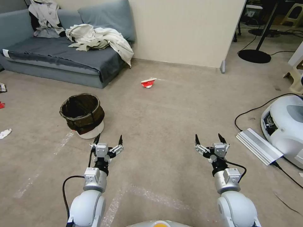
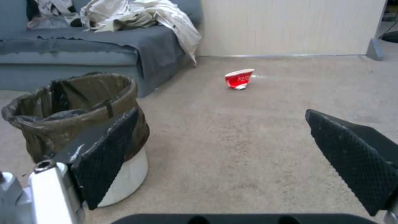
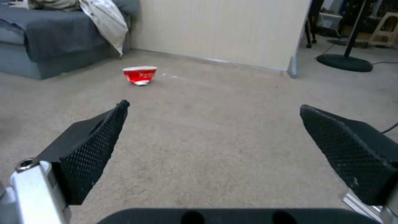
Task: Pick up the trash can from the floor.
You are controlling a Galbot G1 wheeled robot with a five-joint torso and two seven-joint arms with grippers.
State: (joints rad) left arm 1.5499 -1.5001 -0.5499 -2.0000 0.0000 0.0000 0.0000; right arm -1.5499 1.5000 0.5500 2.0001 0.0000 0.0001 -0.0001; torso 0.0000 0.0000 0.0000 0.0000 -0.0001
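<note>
Fingers spread wide on both grippers, each holding nothing. The left gripper (image 1: 109,140) reaches forward and low over the floor (image 1: 164,113), its arm stretched straight out from the robot's left shoulder, fingertips pointing ahead. Its outer finger (image 2: 105,149) sits just beside the trash can (image 1: 83,115) on the near side, with no clear contact; in the left wrist view that finger overlaps the bin's white wall, while the other finger (image 2: 352,155) stands over bare carpet.

The right gripper (image 1: 210,140) mirrors the pose on the robot's right, arm extended forward at about the same reach, both textured pads (image 3: 93,149) splayed over open carpet and touching nothing.

The trash can stands upright on the floor, ahead and slightly outboard of the left gripper, its dark bag folded over the rim and the white body showing below. Farther ahead lies a red bowl (image 1: 148,83), well apart from both grippers. A grey sofa (image 1: 56,53) with crumpled clothes (image 1: 101,39) stands beyond the bin. To the right rests a white rounded machine (image 1: 285,126) with a black cable (image 1: 252,110), and a silver ribbed bar (image 1: 258,146) touching its side.
</note>
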